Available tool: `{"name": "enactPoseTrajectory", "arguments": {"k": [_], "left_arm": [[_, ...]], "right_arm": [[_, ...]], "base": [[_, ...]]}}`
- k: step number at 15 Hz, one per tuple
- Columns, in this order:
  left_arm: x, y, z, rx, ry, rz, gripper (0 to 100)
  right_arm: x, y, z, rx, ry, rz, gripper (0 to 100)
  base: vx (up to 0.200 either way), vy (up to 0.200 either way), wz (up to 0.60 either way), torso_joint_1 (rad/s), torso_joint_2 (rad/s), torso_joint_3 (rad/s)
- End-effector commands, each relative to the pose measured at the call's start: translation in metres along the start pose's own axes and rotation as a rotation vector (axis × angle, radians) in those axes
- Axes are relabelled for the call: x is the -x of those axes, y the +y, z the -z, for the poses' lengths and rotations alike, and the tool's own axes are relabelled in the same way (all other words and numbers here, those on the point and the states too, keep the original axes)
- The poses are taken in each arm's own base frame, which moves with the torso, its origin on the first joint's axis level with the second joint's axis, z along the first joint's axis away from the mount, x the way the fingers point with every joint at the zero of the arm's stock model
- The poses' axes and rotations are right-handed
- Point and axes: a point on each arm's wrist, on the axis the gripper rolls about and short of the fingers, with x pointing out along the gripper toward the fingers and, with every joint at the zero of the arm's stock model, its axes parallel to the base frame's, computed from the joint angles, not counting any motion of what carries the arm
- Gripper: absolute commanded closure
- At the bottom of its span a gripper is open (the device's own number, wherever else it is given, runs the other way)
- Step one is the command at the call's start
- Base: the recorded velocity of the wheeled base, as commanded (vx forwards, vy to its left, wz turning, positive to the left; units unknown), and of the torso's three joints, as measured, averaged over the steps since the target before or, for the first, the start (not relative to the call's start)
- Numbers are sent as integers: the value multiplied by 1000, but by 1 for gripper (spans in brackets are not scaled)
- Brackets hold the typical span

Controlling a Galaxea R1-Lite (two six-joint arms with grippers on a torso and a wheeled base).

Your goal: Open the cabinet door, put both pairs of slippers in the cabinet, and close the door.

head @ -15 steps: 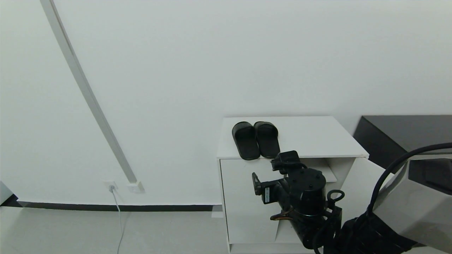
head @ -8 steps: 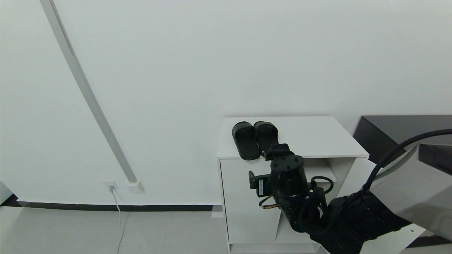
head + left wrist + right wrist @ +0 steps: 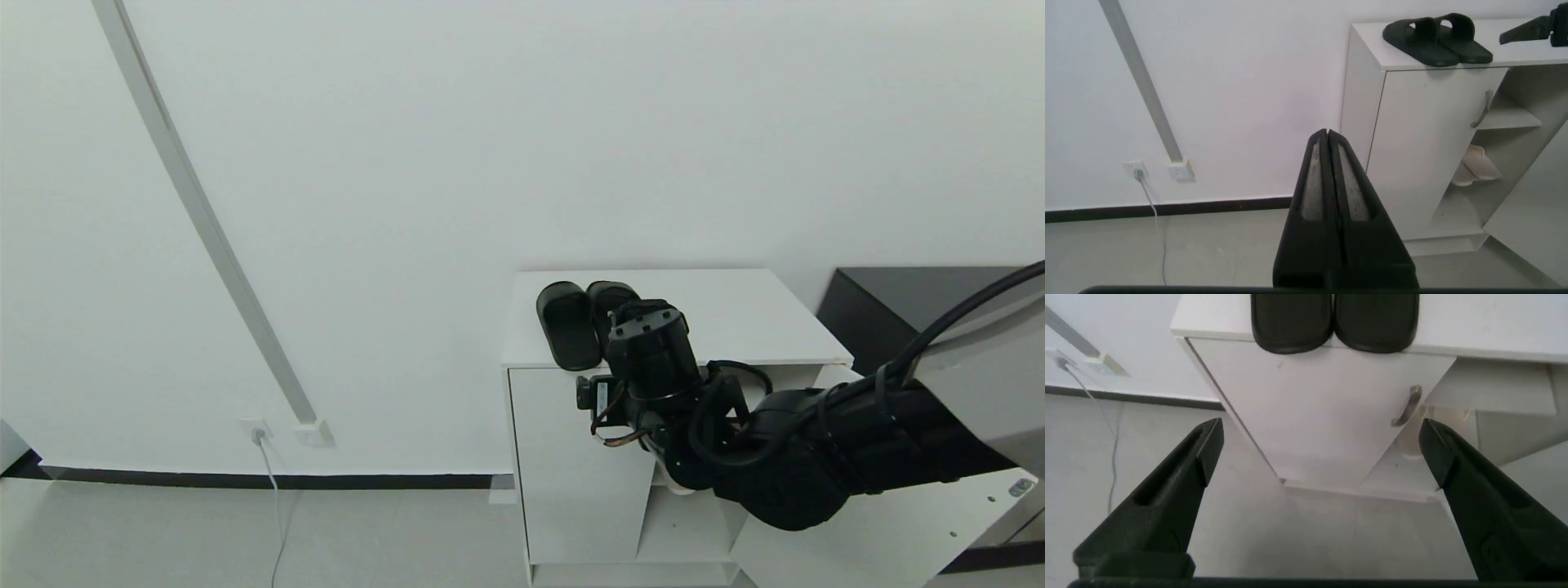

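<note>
Blocking 1 blk slipper partly in head view: right arm.

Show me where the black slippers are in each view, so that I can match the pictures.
Head view: slippers on the cabinet top, near its front left corner, one partly behind the right arm.
Left wrist view: slippers on the cabinet top, above the closed door.
Right wrist view: slippers, ends at the top's front edge, above the closed door.
Shared landmark: the closed door under the slippers.
</note>
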Motion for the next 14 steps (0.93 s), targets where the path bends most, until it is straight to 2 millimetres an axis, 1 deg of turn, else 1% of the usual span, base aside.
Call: {"name": "enactPoseTrajectory", "arguments": {"k": [1,3,10,12,14], "left_arm": [[0,0,0,0,0,1,100],[0,0,0,0,0,0,100],[0,0,0,-1,0,1,100],[0,0,0,0,0,0,100],[0,0,0,0,0,1,100]], "right_arm": [[7,2,-10,-17,-21,-15,0],[8,3,-9,-15,-20,-17,0],[11,9,-6,-10,-19,-32,0],[8,8,2,2,0,-19,0],[1,6,20,26,26,2,0]], "base": [[0,0,0,0,0,0],[0,0,0,0,0,0],[200,0,0,2,0,0],[200,0,0,10,2,2],[0,0,0,0,0,0]]}}
